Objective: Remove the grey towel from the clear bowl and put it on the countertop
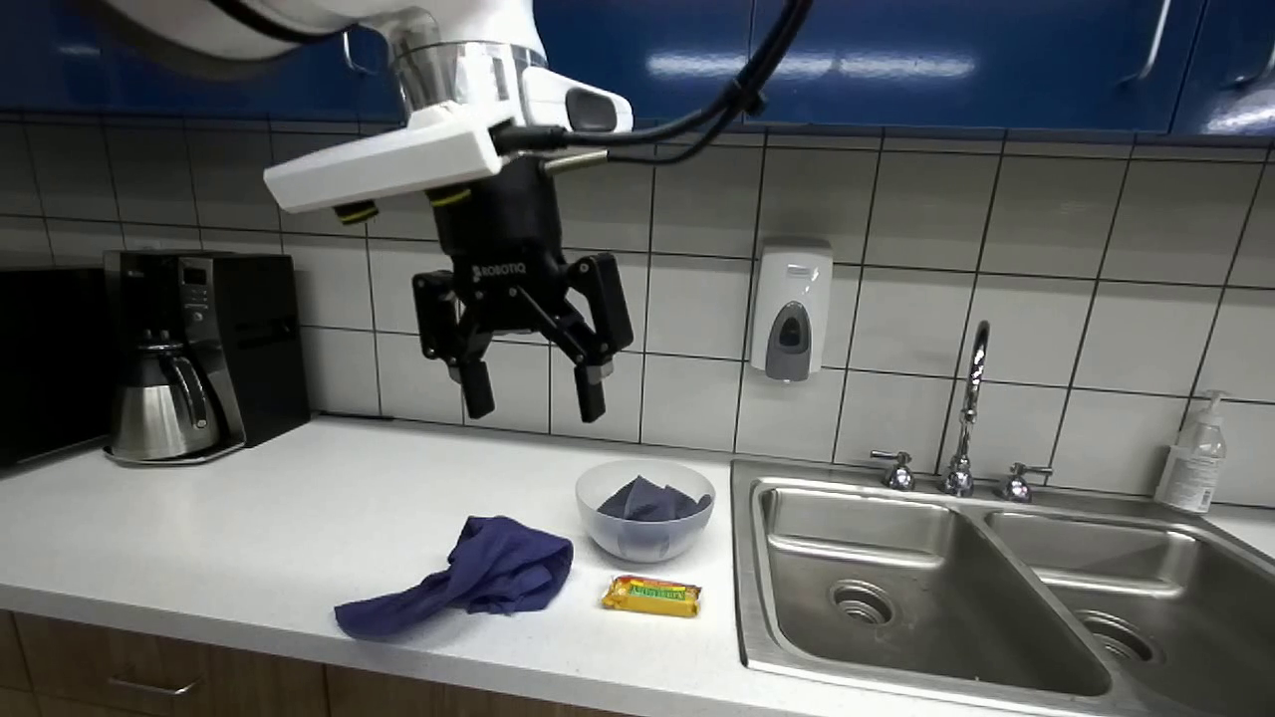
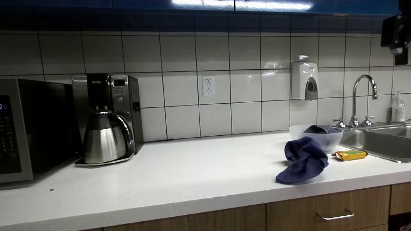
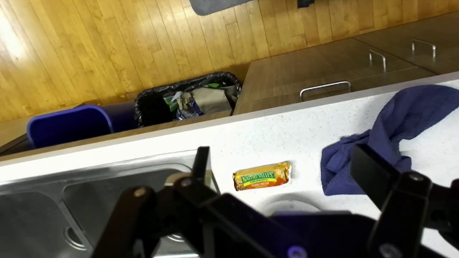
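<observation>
The grey-blue towel (image 1: pixel 652 501) lies crumpled inside the clear bowl (image 1: pixel 642 540), its folds reaching about the rim. Both also show in an exterior view, the towel (image 2: pixel 322 129) on top of the bowl (image 2: pixel 332 141). The bowl stands on the white countertop (image 1: pixel 249 518). My gripper (image 1: pixel 535 403) is open and empty, high above the counter, above the bowl and toward the coffee maker's side in that view. In the wrist view my gripper (image 3: pixel 283 157) has its fingers wide apart. There the bowl (image 3: pixel 290 206) shows only a pale curved part; the gripper's body hides the rest.
A dark blue towel (image 1: pixel 513 563) lies bunched on the counter beside the bowl. A yellow granola bar (image 1: pixel 652 597) lies in front of the bowl. A double steel sink (image 1: pixel 749 607) with a faucet (image 1: pixel 966 428) adjoins. A coffee maker (image 1: pixel 249 339) and wall soap dispenser (image 1: pixel 792 299) stand behind.
</observation>
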